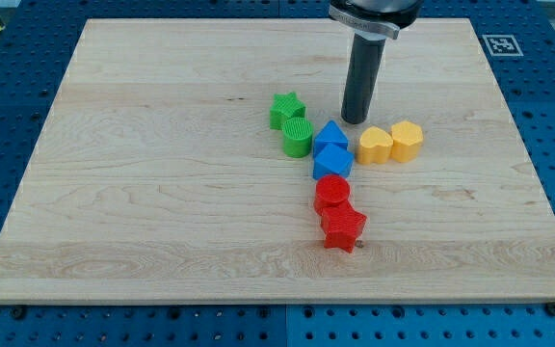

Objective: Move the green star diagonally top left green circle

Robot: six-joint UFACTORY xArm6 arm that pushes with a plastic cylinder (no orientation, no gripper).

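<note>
The green star (pixel 285 109) lies just above and left of the green circle (pixel 298 138), touching it, near the board's middle. My tip (pixel 356 120) stands to the right of the green star and just above the blue triangle (pixel 330 134). It touches no block that I can see.
A blue cube (pixel 332 160) sits under the blue triangle. A red circle (pixel 332 193) and a red star (pixel 343 227) lie below them. A yellow heart (pixel 375 145) and a yellow hexagon (pixel 407 140) lie right of my tip. The wooden board (pixel 143 193) rests on a blue pegboard.
</note>
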